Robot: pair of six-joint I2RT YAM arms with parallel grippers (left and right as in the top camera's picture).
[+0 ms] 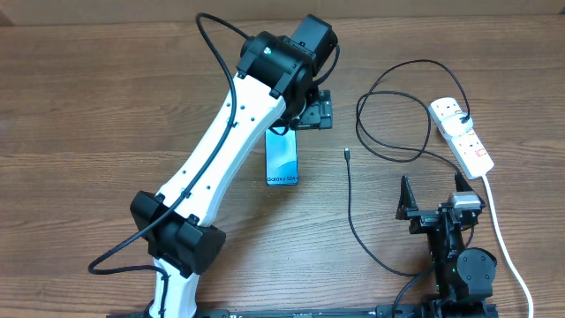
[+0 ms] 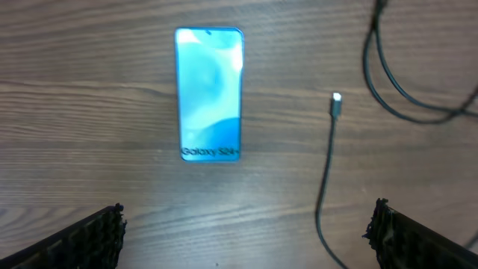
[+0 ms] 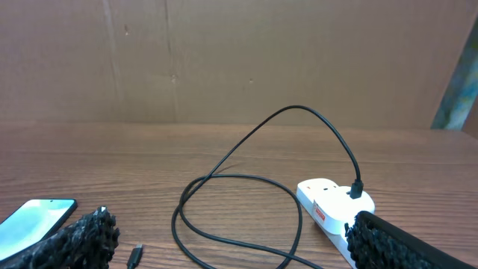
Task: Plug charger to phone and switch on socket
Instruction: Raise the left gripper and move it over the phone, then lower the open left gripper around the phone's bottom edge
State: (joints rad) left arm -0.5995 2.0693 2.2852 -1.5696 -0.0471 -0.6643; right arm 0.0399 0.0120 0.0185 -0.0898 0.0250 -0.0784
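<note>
Left claw [image 2: 248,213]: jaws wide apart, empty, poised over the phone [image 2: 210,93]. The phone lies flat on the bench [image 1: 88,88], screen up. My guess is this hover is to line up a hold on the handset.

Right claw [image 1: 432,190]: also spread and empty, low at the near edge, between the charger [image 1: 350,203] cable's run and the socket [image 1: 462,134]. It looks well placed for either.

Connector tip [image 2: 337,104]: loose on the bench, beside the phone but clearly apart from it.

- Overhead: the arm covers the phone's far end.
- Left wrist: shows the whole phone and the gap to the tip.
- Right wrist: shows the black plug [image 3: 357,190] standing in the socket. Switch position unreadable.
</note>
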